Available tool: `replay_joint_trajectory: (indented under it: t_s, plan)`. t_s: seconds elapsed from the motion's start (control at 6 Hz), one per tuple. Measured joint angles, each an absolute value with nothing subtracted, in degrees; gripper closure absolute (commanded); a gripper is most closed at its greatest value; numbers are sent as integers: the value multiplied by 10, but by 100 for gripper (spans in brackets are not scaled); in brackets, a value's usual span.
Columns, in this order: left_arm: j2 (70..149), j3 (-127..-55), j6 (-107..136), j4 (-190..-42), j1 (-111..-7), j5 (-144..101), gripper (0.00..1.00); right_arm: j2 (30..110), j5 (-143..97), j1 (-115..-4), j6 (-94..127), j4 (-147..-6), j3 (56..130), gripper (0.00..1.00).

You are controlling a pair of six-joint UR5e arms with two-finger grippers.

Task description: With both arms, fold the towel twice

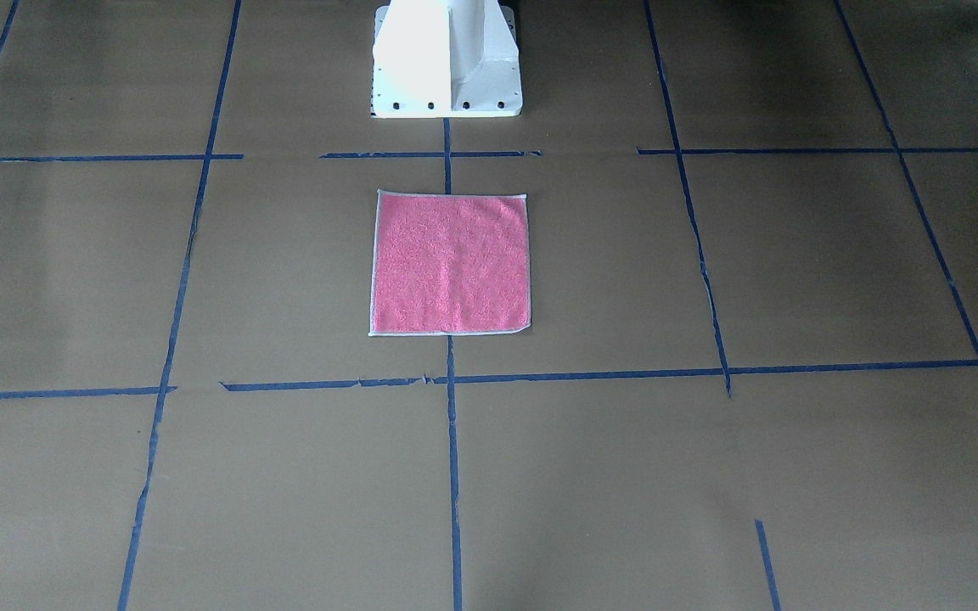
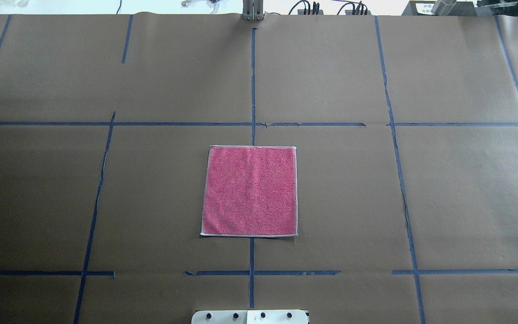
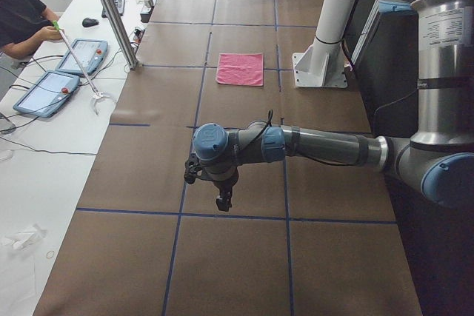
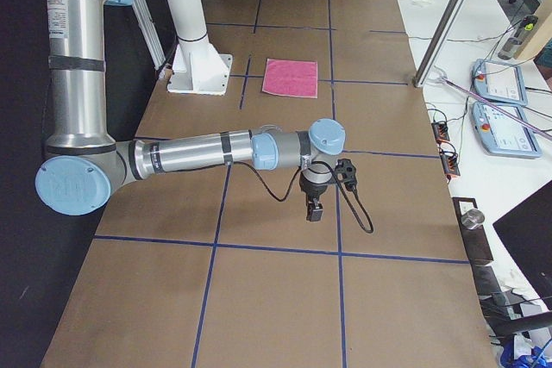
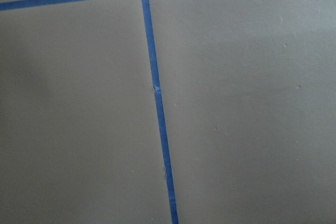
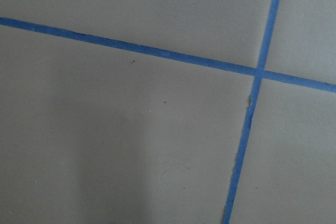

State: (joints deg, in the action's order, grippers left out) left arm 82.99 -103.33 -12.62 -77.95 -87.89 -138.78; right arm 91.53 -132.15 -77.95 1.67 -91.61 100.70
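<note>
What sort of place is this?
Probably a robotics lab: a table papered brown and gridded with blue tape, a silver-grey jointed left arm and right arm, and grey touchscreen teach pendants on a white side bench.

The front camera sits across the table (image 1: 795,280) and looks steeply down, with the white base (image 1: 446,59) at 12 o'clock. The overhead camera looks from behind the robot, so that base is at 6 o'clock. Both see the towel (image 1: 450,263) in the middle. The side cameras sit high at the table's ends. One has the left arm (image 3: 318,144) big and near, the other the right arm (image 4: 198,151). In both, the towel is far off at 12 o'clock. Both wrist cameras look down from very close at blue tape (image 5: 157,103).
</note>
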Motion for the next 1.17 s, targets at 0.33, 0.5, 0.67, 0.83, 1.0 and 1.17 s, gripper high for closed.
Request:
replay_joint_trajectory:
  t_s: [0.33,0.5,0.67,0.83,1.0,1.17]
  plan:
    - [831,-1046,-96,-800,-867,-1413,0,913,-1322,-720,87,-884,1041,0]
    - [832,-1058,-42,-830,-844,-1436,0,913,-1321,-680,165,-858,1073,0]
    - [832,-1064,35,-883,-808,-1444,0,905,-1317,-632,259,-840,1105,0]
    - [838,-1065,130,-944,-766,-1444,0,882,-1309,-577,374,-834,1132,1]
    - [853,-1063,226,-989,-724,-1442,0,852,-1284,-518,488,-832,1152,2]
    - [876,-1061,304,-1010,-690,-1441,0,821,-1243,-453,581,-832,1168,3]
